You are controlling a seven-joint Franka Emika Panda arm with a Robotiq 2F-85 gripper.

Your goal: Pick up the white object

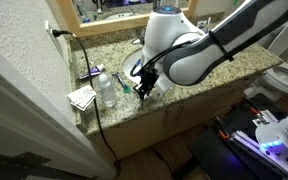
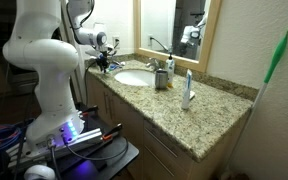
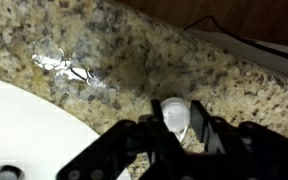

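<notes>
Your arm [image 1: 219, 45] leans in over the granite table [image 1: 199, 80], and its bulk hides much of the work in both exterior views, so you must judge contact mostly from the wrist view. The white sink basin [image 3: 24, 130] lies just beside the work spot. If the piece slips, it will likely slide over that rim into the bowl, where it would be harder to reach. The clear plastic bottle [image 1: 106, 90] and the black cable [image 1: 94, 112] sit toward the wall-side end of the table, apart from the claw, yet a wide swing on the lift could knock them. The claw [image 3: 179, 140] is drawn narrow around the white object [image 3: 176, 113], which sits between the two fingers, near the sink edge. I cannot tell whether the pads truly bite on it. It looks small and rounded, so an off-centre pinch could squirt it out. The shiny patch on the granite is just glare and should not interfere.
</notes>
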